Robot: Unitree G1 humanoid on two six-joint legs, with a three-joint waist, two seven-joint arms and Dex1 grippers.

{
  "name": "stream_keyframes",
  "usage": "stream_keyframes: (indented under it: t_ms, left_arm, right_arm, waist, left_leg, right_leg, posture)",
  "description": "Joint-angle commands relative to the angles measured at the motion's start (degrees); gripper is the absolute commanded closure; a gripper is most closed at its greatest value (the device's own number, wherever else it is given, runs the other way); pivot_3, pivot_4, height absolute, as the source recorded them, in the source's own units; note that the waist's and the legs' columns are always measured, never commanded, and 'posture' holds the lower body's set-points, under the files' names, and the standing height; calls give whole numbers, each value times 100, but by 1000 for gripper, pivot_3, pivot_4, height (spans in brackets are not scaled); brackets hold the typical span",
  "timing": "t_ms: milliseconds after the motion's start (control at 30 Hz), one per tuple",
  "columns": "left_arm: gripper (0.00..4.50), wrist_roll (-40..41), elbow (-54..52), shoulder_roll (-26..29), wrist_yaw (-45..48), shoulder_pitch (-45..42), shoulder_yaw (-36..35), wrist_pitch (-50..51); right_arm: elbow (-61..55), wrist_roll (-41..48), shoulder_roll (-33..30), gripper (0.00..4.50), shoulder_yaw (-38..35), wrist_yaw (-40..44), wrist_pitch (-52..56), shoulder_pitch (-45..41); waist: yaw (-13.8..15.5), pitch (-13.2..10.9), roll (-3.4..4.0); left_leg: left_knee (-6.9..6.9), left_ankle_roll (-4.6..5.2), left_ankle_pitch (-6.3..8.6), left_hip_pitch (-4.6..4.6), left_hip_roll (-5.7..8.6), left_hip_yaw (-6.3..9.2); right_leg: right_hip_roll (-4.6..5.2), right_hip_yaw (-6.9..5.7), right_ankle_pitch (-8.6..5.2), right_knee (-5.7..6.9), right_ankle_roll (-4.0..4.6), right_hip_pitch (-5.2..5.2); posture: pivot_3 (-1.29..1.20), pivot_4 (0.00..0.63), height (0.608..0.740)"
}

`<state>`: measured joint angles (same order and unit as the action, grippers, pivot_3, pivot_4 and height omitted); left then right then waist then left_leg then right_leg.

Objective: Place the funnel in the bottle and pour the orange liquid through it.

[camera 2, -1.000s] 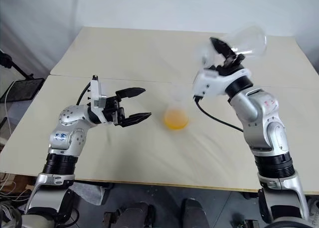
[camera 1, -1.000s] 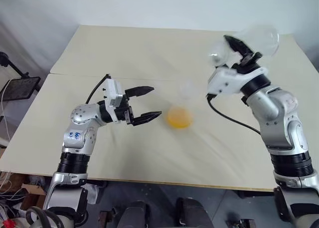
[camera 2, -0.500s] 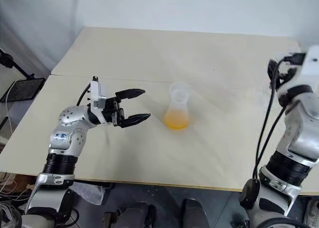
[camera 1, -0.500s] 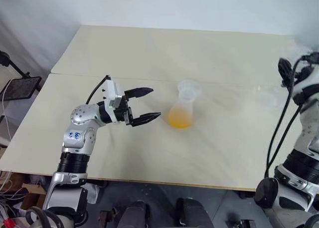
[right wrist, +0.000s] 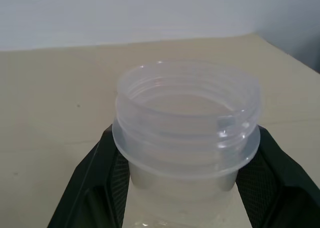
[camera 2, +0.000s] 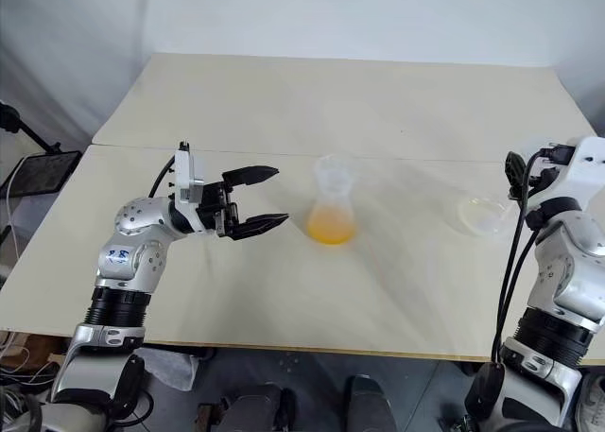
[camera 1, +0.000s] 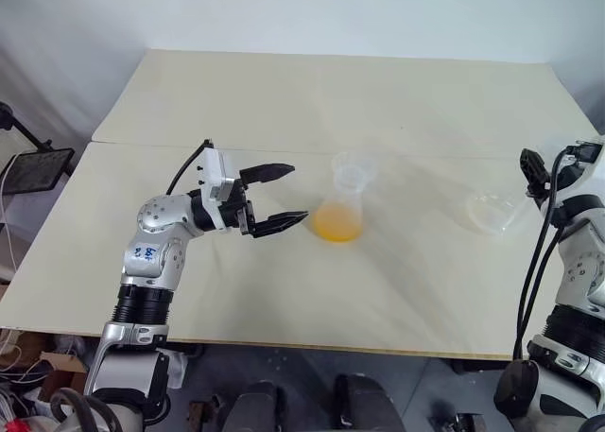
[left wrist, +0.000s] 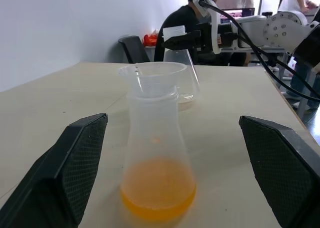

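Having swung the emptied larger flask (camera 1: 493, 212) down to the table's (camera 1: 284, 101) right edge, the right gripper (right wrist: 182, 188) is flanking its neck, grip unclear, while the left gripper (camera 1: 281, 198), fingers spread, is facing the funnel (camera 1: 353, 170)-topped bottle (camera 1: 342, 210) holding orange liquid (camera 1: 338, 226) just rightward.

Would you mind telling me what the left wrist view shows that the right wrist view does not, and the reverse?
Left wrist view: the bottle with the funnel seated in its neck and the orange liquid pooled at its bottom, flanked by the open left gripper; people behind. Right wrist view: the threaded rim of the larger flask, close up. Both: that flask at the right gripper, and the table.
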<state>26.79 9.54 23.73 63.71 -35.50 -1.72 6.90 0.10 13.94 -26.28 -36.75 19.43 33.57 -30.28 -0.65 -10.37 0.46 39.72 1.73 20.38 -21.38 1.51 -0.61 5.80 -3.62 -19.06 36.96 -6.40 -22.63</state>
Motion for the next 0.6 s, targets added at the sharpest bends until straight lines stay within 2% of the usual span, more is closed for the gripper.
stream_keyframes:
  t_ms: [33, 100, 367, 467, 533, 600]
  left_arm:
    - [0, 47, -198, 43, -33, -50, -70, -9]
    - [0, 57, -218, 61, -43, -44, -80, 14]
    - [0, 105, -376, 212, -32, 116, -112, 158]
    - [0, 110, -436, 327, 22, 251, -139, 221]
    - [0, 113, -486, 418, 58, 351, -162, 257]
    - [0, 92, -512, 574, 124, 477, -171, 336]
  right_arm:
    - [-178, 490, -169, 665, -155, 175, -126, 112]
    - [-318, 709, -249, 34, -106, 326, -40, 222]
    - [-521, 1187, -1006, 34, -172, 1015, -113, 1003]
    - [-417, 1448, -1212, 34, -425, 1650, -660, 1388]
    - [-264, 1545, -1513, 34, -452, 2119, -643, 1728]
    - [-36, 1254, -1792, 34, -395, 2554, -1244, 2183]
  waist:
    - [13, 0, 0]
    - [28, 0, 0]
    - [58, 0, 0]
    - [59, 0, 0]
    - [60, 0, 0]
    - [70, 0, 0]
  left_leg:
    - [0, 0, 0, 0, 0, 0]
    - [1, 0, 0, 0, 0, 0]
    - [0, 2, 1, 0, 1, 2]
    - [-1, 2, 1, 0, -1, 1]
    - [-1, 2, 1, 2, -1, 0]
    - [-1, 3, 1, 2, -1, 1]
  right_leg:
    - [1, 0, 0, 0, 0, 1]
    - [1, 0, 0, -1, 0, 1]
    - [17, 0, 0, -11, 0, 7]
    - [21, 0, 0, -13, 0, 8]
    - [21, -1, 0, -13, 0, 9]
    - [22, -2, 0, -21, 0, 14]
  posture:
    - [0, 150, 740]
    - [0, 150, 740]
    - [0, 150, 740]
    - [0, 150, 740]
    - [0, 150, 740]
    - [0, 150, 740]
